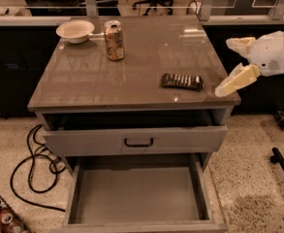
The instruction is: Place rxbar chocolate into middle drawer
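Observation:
The rxbar chocolate [181, 81], a dark flat bar with pale stripes, lies on the cabinet top near its right front corner. The middle drawer [71, 198] is pulled fully out below, with a bare grey floor. My gripper [231, 62] hangs at the cabinet's right edge, just right of the bar and a little above the top. Its two cream fingers are spread apart and hold nothing; the lower finger [236, 80] points down-left toward the bar.
A gold-tan drink can [114, 40] and a white bowl [75, 31] stand at the back left of the top. The grey drawer with a black handle [138, 142] is slightly open above the middle drawer. Cables [32, 164] lie on the floor at left.

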Robot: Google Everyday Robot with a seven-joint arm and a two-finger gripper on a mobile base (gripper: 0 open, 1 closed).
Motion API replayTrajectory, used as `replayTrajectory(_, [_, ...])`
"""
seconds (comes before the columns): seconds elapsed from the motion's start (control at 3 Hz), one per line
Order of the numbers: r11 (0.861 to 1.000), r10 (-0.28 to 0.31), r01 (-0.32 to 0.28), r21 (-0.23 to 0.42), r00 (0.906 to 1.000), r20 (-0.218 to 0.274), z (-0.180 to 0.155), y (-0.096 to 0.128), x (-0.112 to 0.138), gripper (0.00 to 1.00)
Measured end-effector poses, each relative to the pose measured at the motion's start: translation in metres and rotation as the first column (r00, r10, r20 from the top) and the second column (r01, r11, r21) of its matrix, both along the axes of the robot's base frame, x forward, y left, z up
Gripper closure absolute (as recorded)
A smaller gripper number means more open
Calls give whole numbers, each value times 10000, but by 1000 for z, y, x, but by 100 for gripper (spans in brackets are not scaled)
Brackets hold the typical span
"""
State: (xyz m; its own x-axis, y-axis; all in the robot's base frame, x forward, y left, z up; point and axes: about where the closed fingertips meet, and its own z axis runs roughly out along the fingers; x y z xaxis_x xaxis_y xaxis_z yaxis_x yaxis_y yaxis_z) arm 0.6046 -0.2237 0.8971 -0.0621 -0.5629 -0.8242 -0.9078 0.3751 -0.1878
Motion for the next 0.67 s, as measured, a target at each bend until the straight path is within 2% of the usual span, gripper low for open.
replayTrajectory(0.67, [9969,188,-151,776,9987,-464,-52,11,29,0])
